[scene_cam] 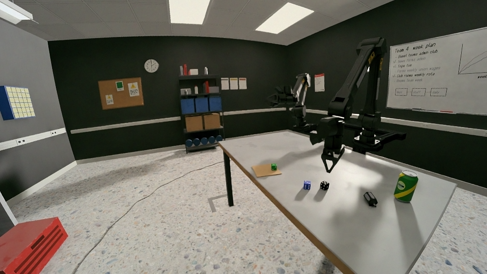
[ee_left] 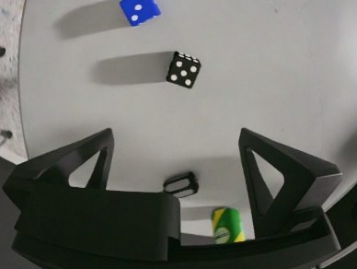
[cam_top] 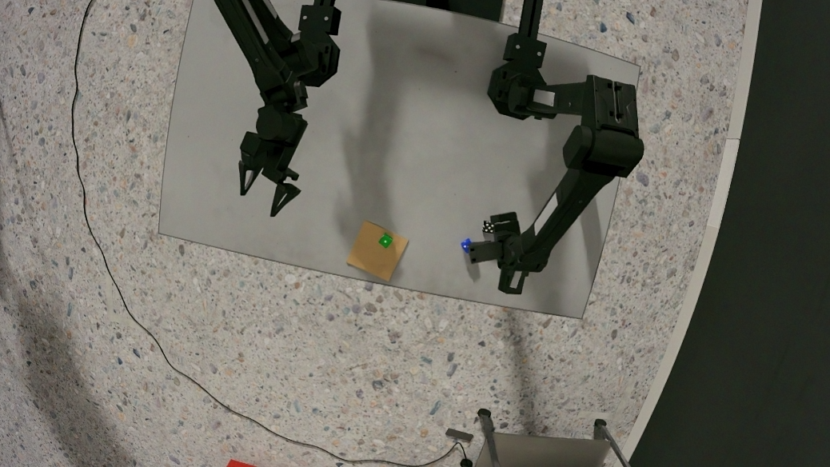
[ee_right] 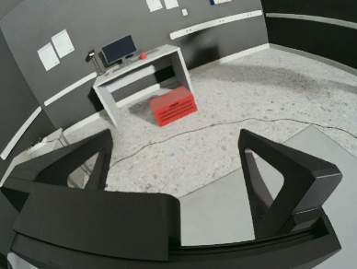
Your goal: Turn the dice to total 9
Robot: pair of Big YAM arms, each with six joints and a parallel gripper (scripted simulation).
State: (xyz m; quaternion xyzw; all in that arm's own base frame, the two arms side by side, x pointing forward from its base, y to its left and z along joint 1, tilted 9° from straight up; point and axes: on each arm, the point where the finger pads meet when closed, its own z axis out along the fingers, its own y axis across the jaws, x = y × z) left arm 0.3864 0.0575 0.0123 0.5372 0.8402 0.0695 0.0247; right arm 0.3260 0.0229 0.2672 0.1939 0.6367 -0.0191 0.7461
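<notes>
Bends down at the elbow with the left gripper [cam_top: 507, 250] [scene_cam: 328, 169] [ee_left: 176, 134], above the table [cam_top: 440, 145] [scene_cam: 361, 224] [ee_left: 276, 92] [ee_right: 212, 212], pincer spread wide with nothing in its grasp. Near it, off the mat [cam_top: 371, 258] [scene_cam: 262, 171]: blue die [cam_top: 465, 245] [scene_cam: 307, 185] [ee_left: 139, 11] and black die [cam_top: 488, 226] [scene_cam: 324, 185] [ee_left: 183, 70], apart from each other. On the mat: green die [cam_top: 385, 240] [scene_cam: 274, 166]. Reaches outward, raised well above the table, with the right gripper [cam_top: 257, 204] [scene_cam: 270, 100] [ee_right: 175, 135], also released and wide.
</notes>
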